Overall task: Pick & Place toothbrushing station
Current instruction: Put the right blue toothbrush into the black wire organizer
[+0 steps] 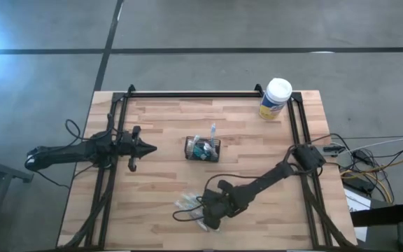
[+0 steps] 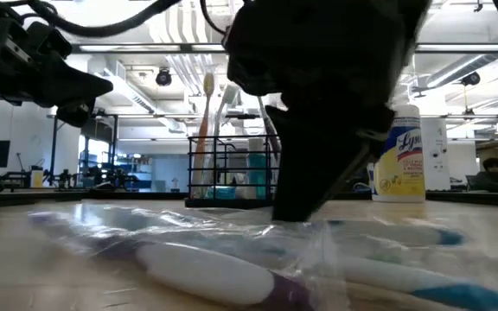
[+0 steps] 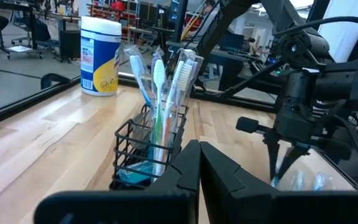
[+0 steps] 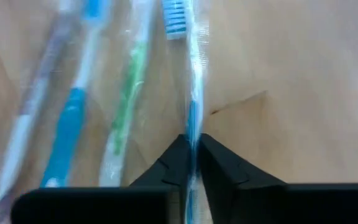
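The toothbrushing station, a small black wire-mesh holder, stands mid-table with wrapped toothbrushes upright in it. Several more toothbrushes in clear wrappers lie flat on the wood near the front edge. My right gripper points steeply down over their right end and is shut on one blue-and-white toothbrush. My left gripper hovers shut and level to the left of the holder, touching nothing. My right gripper pinches the blue-and-white toothbrush's wrapped handle between its two fingertips, well back from the blue bristle head. The fingers come slanting down from above, one on each side of the handle. The brush lies on the table beside the others.
A white-lidded, yellow-labelled wipes canister stands at the far right corner. Black frame rails run along the table's far, left and right sides. Bare wood lies between the holder and the loose brushes.
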Motion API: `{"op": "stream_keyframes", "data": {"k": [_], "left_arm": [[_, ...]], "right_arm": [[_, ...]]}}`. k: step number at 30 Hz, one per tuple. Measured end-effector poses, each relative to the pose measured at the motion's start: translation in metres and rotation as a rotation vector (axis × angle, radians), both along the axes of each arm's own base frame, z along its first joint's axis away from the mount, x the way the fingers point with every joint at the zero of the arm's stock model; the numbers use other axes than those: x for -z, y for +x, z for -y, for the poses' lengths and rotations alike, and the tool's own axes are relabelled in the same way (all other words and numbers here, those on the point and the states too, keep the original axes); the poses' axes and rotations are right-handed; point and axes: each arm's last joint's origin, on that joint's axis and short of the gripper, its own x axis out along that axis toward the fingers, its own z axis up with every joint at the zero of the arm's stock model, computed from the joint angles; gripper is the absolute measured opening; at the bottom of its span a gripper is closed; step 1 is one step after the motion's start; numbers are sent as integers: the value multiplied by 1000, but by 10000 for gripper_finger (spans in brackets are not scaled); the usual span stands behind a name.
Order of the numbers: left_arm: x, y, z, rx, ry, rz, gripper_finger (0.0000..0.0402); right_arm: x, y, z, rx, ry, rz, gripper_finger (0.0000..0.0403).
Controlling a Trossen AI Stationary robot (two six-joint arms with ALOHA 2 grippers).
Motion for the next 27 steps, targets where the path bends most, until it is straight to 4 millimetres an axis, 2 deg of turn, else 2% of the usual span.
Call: {"op": "stream_keyframes", "data": {"k": [4,11,15,18,21,23,27], "left_arm": [[0,0,0,8,-1,0,10],[0,0,0,11,-7,1,10],[0,0,0,14,-9,2,10],[-1,0,0,14,-8,7,10],[-4,0,1,23,4,39,10],[-8,0,2,52,29,80,10],[-10,0,3,114,52,105,10]], "right_arm": [[-7,1,4,-14,-6,15,18],[-38,-3,7,-56,-45,82,17],[-72,-9,7,-108,-131,202,16],[-108,-16,3,-219,-172,367,16],[-146,-30,6,-328,-183,569,15],[-162,-43,14,-376,-202,671,15],[-165,-70,36,-395,-240,809,15]]}}
